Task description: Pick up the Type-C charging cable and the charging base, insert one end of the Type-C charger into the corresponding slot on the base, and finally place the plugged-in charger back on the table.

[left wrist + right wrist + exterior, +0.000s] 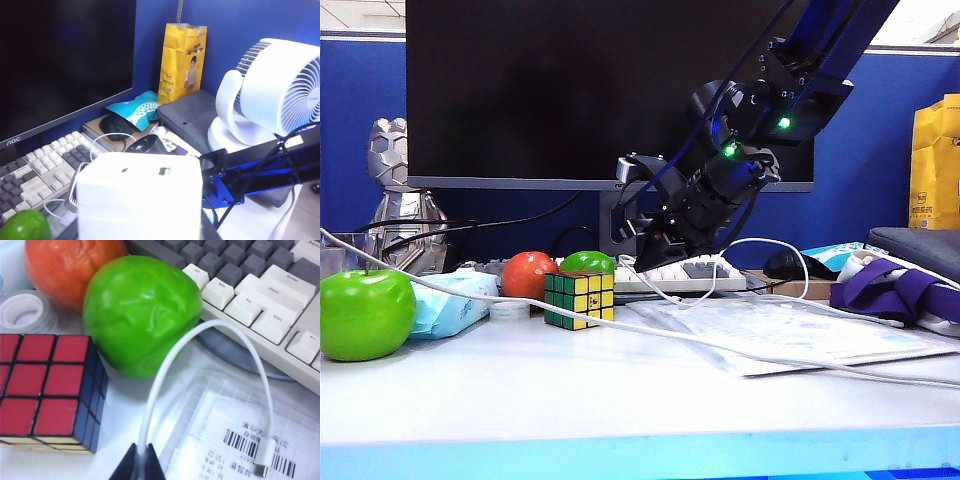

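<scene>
The monitor [60, 65] in the left wrist view bears the letters AOC on its lower bezel; the keyboard [260, 295] in the right wrist view shows keycaps reading Alt, Win, Fn, Ctrl, Shift and Enter; beneath it a clear plastic sleeve [240, 440] holds a sheet with barcodes and Chinese characters too blurred to read; the yellow bag [182, 62] carries a small portrait and red print that cannot be made out.

The right gripper [140, 462] is pinched shut on the Type-C charging cable [210, 327], only its dark fingertips showing at the lower edge of that frame; the cord loops up over the green ball [137, 315] and comes down to its plug over the sleeve; the puzzle cube [47, 390] is cut off at the left edge.

The charging base [137, 197] fills the lower middle of the left wrist view, a small green mark on its face; the left gripper itself is hidden behind it, so whether its jaws grip the block cannot be told.

In the exterior view the right arm [720, 190] hangs over the table [570, 400], centre right; a green apple [365, 313] sits at lower left.
</scene>
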Action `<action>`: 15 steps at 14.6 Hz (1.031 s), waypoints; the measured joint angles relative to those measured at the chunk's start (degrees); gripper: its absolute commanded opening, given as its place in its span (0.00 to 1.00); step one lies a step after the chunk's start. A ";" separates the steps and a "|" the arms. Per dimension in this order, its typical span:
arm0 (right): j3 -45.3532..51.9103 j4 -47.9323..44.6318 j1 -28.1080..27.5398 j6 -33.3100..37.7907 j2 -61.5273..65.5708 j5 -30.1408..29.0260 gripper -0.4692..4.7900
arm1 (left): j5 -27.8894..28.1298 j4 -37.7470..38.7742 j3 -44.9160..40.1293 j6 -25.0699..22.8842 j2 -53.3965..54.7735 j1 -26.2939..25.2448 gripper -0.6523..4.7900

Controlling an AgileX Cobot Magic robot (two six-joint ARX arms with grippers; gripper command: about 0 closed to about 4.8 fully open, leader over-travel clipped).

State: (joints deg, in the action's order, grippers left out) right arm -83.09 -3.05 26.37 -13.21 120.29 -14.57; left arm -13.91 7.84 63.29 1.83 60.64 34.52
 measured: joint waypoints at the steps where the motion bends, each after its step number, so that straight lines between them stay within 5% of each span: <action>1: 0.00 0.13 0.00 0.00 -0.07 0.00 0.09 | 0.00 0.02 0.00 -0.02 0.00 0.00 0.11; 6: 0.00 9.75 -0.02 -0.09 -9.33 0.02 0.09 | 0.00 -0.35 0.00 -0.02 -0.13 0.00 0.11; 15: -0.04 53.77 -0.02 -8.41 -24.96 -2.01 0.09 | 0.00 -2.10 0.00 0.00 -0.48 0.00 0.11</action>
State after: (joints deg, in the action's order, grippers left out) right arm -83.13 50.72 26.35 -21.63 95.33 -16.58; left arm -13.91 5.74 63.29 1.83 60.16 34.52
